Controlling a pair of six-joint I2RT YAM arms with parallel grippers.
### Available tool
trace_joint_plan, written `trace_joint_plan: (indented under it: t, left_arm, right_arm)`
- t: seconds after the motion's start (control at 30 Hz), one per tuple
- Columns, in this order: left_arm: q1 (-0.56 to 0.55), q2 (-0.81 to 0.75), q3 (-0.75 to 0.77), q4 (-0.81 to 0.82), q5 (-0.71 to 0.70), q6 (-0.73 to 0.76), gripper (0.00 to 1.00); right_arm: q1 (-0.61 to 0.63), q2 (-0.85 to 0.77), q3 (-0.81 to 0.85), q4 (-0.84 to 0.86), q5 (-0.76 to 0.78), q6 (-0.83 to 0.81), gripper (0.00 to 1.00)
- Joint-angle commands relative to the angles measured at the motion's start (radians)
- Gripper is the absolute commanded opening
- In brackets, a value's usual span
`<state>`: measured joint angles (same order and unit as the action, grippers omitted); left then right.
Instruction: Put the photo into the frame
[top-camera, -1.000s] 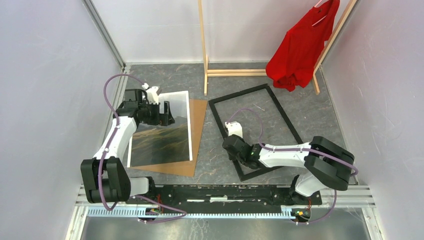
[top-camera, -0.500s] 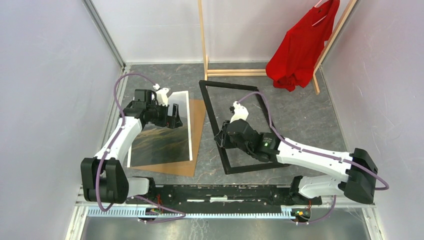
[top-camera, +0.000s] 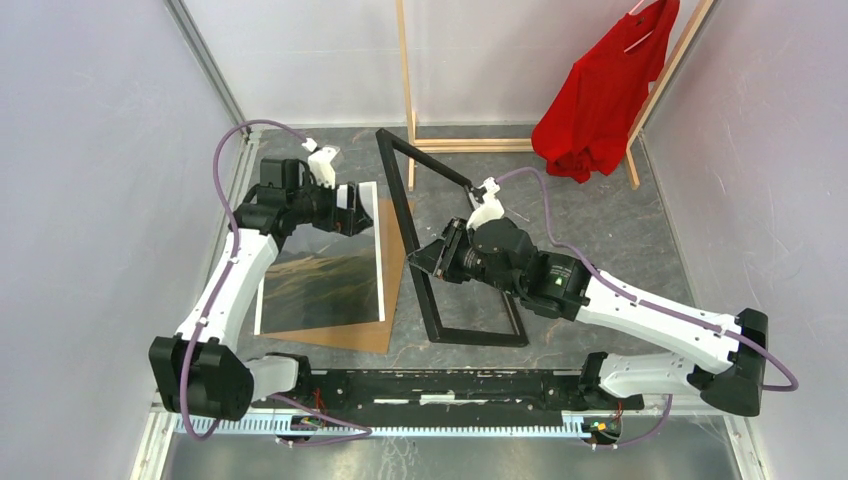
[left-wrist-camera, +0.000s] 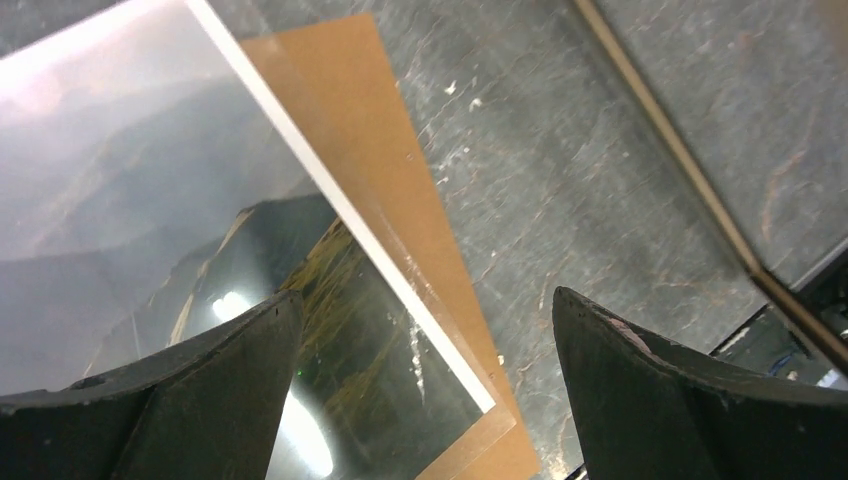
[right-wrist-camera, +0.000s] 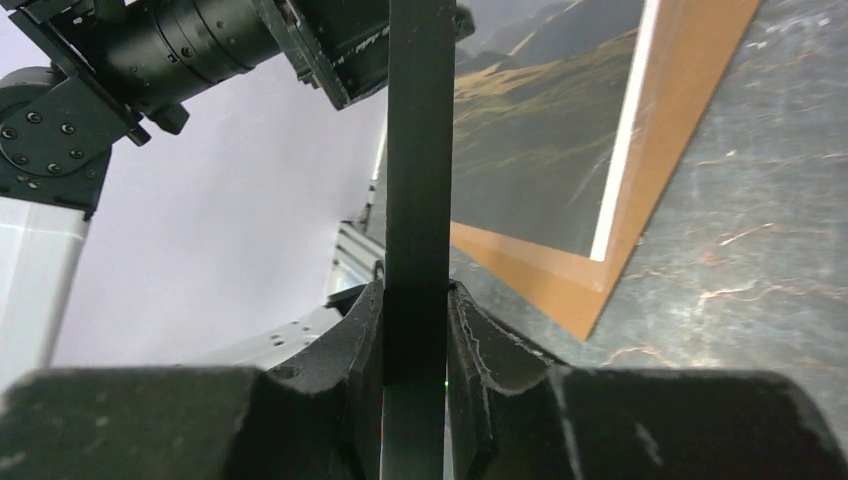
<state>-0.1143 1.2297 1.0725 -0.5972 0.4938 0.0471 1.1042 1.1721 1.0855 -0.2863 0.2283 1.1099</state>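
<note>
the photo (top-camera: 322, 268) lies flat and face up on the left half of the counter (top-camera: 620, 230), its dark hills and cloudy sky showing inside a white border. it rests on a brown backing board (top-camera: 345, 335), which sticks out past the photo's right edge and near edge.

the frame (top-camera: 407, 232) is just to the right of the photo, black face showing. it stands tilted. its long right rail is down on the counter and its left side is lifted into the air, leaning toward the photo, so that from above its long left rail crosses the board's right edge.

my right claw (top-camera: 438, 256) is pinching that long left rail about halfway along. in the right wrist view the black rail runs straight up between my two fingers (right-wrist-camera: 355, 345), both pressed tight against it, with the photo and board on the counter behind it.

my left claw (left-wrist-camera: 420, 400) is spread wide and holds nothing. it is over the photo's far right part. in the left wrist view one finger is over the print and the other over bare counter, with the white border and a strip of board in the gap between them. the fingertips do not touch the paper.

at the back of the counter stands a wooden clothes rack (top-camera: 408, 90) with a red shirt (top-camera: 600, 95) hanging from its right side.
</note>
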Motion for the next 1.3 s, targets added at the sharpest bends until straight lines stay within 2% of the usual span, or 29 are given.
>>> trace_joint_plan:
  t: [0.0, 0.27, 0.5, 0.7, 0.83, 0.97, 1.07, 1.27]
  left_arm:
    - [-0.040, -0.011, 0.098, 0.028, 0.022, -0.097, 1.00]
    - [-0.126, 0.040, 0.188, 0.067, -0.036, -0.160, 1.00]
    - [-0.209, 0.076, 0.231, 0.125, -0.138, -0.198, 1.00]
    - [-0.277, 0.114, 0.256, 0.186, -0.207, -0.222, 1.00]
    - [-0.320, 0.164, 0.302, 0.186, -0.237, -0.219, 1.00]
    - [-0.365, 0.205, 0.339, 0.189, -0.269, -0.211, 1.00]
    - [-0.396, 0.242, 0.372, 0.189, -0.286, -0.199, 1.00]
    - [-0.442, 0.312, 0.451, 0.185, -0.292, -0.190, 1.00]
  right_arm:
    - [-0.001, -0.029, 0.059, 0.160, -0.079, 0.098, 0.04]
    - [-0.025, -0.018, 0.073, 0.191, -0.160, 0.164, 0.13]
    - [-0.110, -0.023, 0.059, 0.131, -0.226, 0.119, 0.49]
    - [-0.219, -0.029, 0.066, 0.010, -0.317, 0.004, 0.65]
    - [-0.272, 0.010, 0.153, -0.121, -0.346, -0.130, 0.69]
    - [-0.284, 0.105, 0.350, -0.335, -0.316, -0.290, 0.70]
    - [-0.284, 0.158, 0.460, -0.432, -0.312, -0.370, 0.72]
    - [-0.287, 0.203, 0.551, -0.564, -0.235, -0.466, 0.71]
